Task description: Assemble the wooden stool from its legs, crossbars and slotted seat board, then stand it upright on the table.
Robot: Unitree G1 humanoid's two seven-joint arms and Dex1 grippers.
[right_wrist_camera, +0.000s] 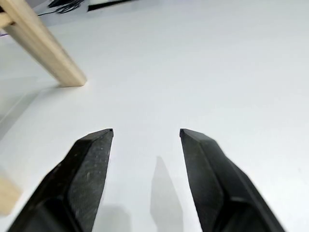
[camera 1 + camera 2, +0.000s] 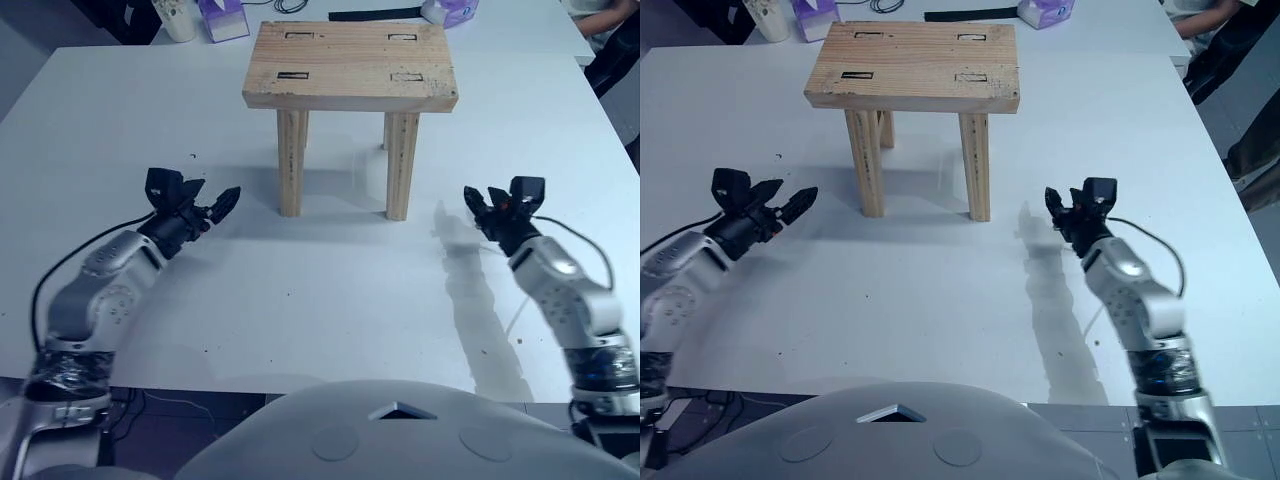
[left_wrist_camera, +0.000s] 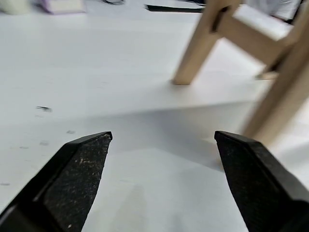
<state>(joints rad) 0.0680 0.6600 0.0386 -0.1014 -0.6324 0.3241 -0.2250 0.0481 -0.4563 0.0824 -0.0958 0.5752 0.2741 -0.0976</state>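
The wooden stool [image 2: 350,70] stands upright on the white table [image 2: 320,300], its slotted seat board on top and its legs [image 2: 291,160] on the surface. A leg [image 3: 198,48] and a crossbar [image 3: 251,38] show in the left wrist view. My left gripper [image 2: 215,200] is open to the left of the stool, a short way from it, holding nothing; its fingers [image 3: 77,169] frame bare table. My right gripper [image 2: 482,203] is open to the right of the stool, also holding nothing, its fingers [image 1: 207,174] over bare table near a stool leg [image 1: 48,53].
Beyond the stool, at the table's far edge, stand a white container [image 2: 178,18], a purple box [image 2: 222,18], another purple pack [image 2: 450,10] and a dark strip [image 2: 375,14]. The table front and both sides of the stool are bare.
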